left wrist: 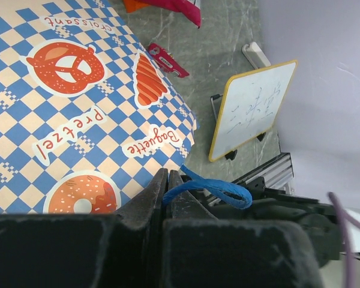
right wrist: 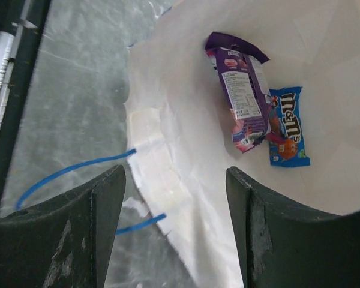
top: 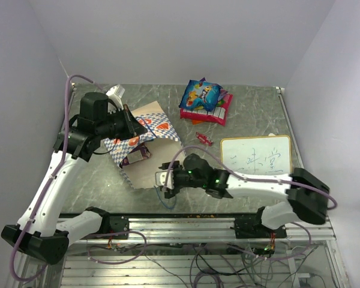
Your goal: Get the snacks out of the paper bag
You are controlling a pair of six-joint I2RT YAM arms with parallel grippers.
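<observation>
Snacks [top: 203, 99] are split between table and bag: a pile, blue on top of red-and-white, sits on the table [top: 252, 108] at the far side, well apart from the bag [top: 162, 127], and 1 small red packet [top: 204, 138] lies alone between that pile and the board [top: 256, 156]. The bag lies on its side at centre-left, checkered band up, its mouth facing the near edge. Inside it the right wrist view shows 2 more snacks: a purple packet [right wrist: 243, 90] and, touching its lower end, a blue packet [right wrist: 288, 129], both resting on the pale inner wall deep in the bag. The left gripper [left wrist: 167, 180] is pinched tight on the blue handle [left wrist: 213, 191] at the bag's upper rim, the string looping out from between its closed jaws, just beside the checkered paper. The right gripper [right wrist: 174, 222] hangs at the bag's mouth with its jaws spread wide, closed on nothing; 1 finger is over the table outside the rim, the other over the inner paper, so the lower rim runs between them. The lower handle [right wrist: 78, 171] lies as a blue loop on the table just outside that rim. The board, white with blue writing, stands near the right arm.
</observation>
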